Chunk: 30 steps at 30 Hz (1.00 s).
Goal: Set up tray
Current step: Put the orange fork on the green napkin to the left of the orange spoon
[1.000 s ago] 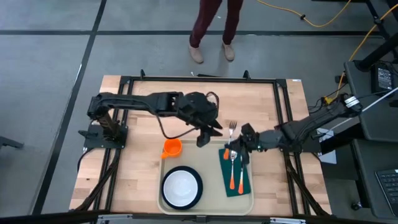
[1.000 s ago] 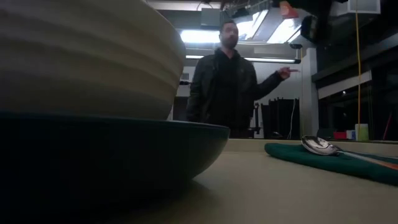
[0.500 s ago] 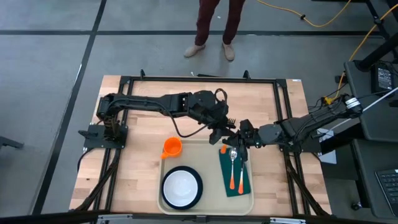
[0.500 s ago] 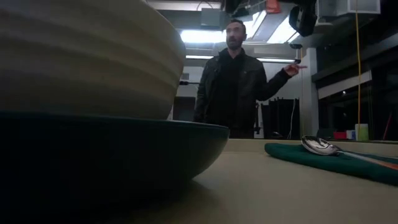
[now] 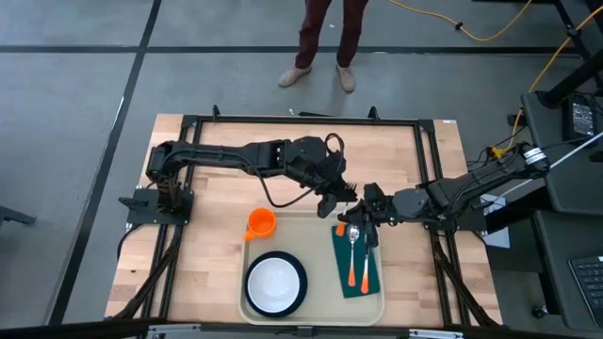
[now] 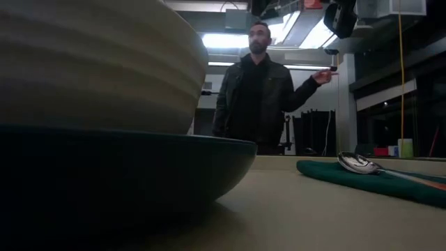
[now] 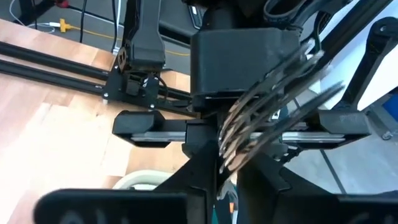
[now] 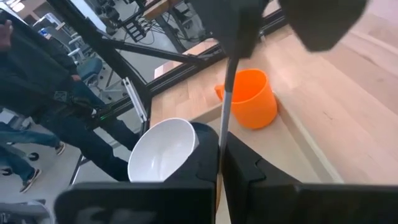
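A fork hangs above the beige tray's [image 5: 316, 282] far edge, between my two grippers. Its metal shaft [image 8: 226, 93] shows in the right wrist view and its tines [image 7: 261, 106] in the left wrist view. My left gripper [image 5: 342, 195] reaches in from the left and is part open at the tine end. My right gripper [image 5: 361, 215] comes from the right and is shut on the handle end. On the tray stand an orange cup [image 5: 261, 223] and a white bowl [image 5: 276, 282] in a dark plate. A green napkin [image 5: 358, 266] there carries a spoon [image 6: 359, 164]. My left gripper has the fork's tine end [image 7: 235, 149] between its two open fingers, coming nearly level from the table's left. The fork is clear of the tray. My right gripper pinches the fork's shaft near the handle [image 8: 219, 168] between its two fingers, slanting in from the right. The orange handle end [image 5: 339, 229] sticks out past the fingers.
A second orange-handled utensil [image 5: 366, 273] lies beside the spoon on the napkin. A black frame [image 5: 301, 121] runs round the wooden table. A person [image 6: 261, 90] stands beyond the far edge. Bare wood lies to the left of the tray.
My left gripper has swung toward the table's right, from above the tray's far edge to the fork held by my right gripper. It has partly closed around the tine end. My right gripper has stayed nearly in place with the fork.
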Each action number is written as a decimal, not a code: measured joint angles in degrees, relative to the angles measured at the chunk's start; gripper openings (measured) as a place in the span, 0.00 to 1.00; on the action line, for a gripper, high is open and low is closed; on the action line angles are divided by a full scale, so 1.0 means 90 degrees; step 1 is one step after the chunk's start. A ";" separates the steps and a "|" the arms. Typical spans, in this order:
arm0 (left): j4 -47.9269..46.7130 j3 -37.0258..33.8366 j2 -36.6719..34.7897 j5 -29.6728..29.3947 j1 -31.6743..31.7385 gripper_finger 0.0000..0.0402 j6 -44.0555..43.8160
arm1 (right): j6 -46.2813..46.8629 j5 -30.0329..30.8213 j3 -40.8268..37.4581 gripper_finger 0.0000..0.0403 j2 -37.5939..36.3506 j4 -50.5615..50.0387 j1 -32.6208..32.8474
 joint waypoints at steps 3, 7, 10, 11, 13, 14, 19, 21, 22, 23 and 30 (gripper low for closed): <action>-0.0093 0.0000 -0.0002 0.0016 -0.0010 0.12 0.0000 | 0.0006 0.0000 0.0000 0.02 0.0000 -0.0003 0.0000; -0.0213 0.0000 -0.0005 0.0323 -0.0008 0.13 -0.0010 | 0.0005 -0.0043 0.0000 0.02 0.0000 0.0008 0.0004; -0.0367 -0.0002 -0.0005 0.0340 -0.0015 0.17 -0.0010 | 0.0014 -0.0014 0.0000 0.02 0.0000 -0.0004 0.0000; -0.0384 -0.0002 -0.0005 0.0342 -0.0017 0.19 -0.0007 | 0.0015 -0.0007 -0.0002 0.02 0.0000 -0.0009 0.0000; -0.0392 -0.0002 -0.0005 0.0341 -0.0021 0.22 -0.0018 | 0.0021 -0.0042 0.0000 0.02 0.0000 -0.0039 -0.0002; -0.0399 -0.0002 -0.0005 0.0328 -0.0023 0.23 -0.0054 | 0.0035 -0.0047 0.0000 0.02 -0.0003 -0.0090 -0.0002; -0.0400 -0.0010 -0.0023 0.0117 -0.0003 0.30 -0.0075 | 0.0239 -0.0155 -0.0002 0.02 -0.0007 -0.0411 -0.0005; -0.0395 -0.0010 -0.0057 -0.0013 0.0000 0.31 -0.0061 | 0.0344 -0.0268 -0.0002 0.02 -0.0007 -0.0414 -0.0005; -0.0387 -0.0010 -0.0079 -0.0043 0.0014 0.31 -0.0056 | 0.0374 -0.0286 -0.0002 0.02 -0.0007 -0.0449 -0.0005; -0.0418 -0.0010 -0.0112 -0.0061 0.0025 0.32 -0.0056 | 0.0408 -0.0305 -0.0002 0.02 -0.0007 -0.0526 -0.0003; -0.0466 -0.0002 -0.0282 -0.0377 0.0087 0.30 0.0029 | 0.0740 -0.0568 -0.0009 0.02 0.0000 -0.0816 0.0002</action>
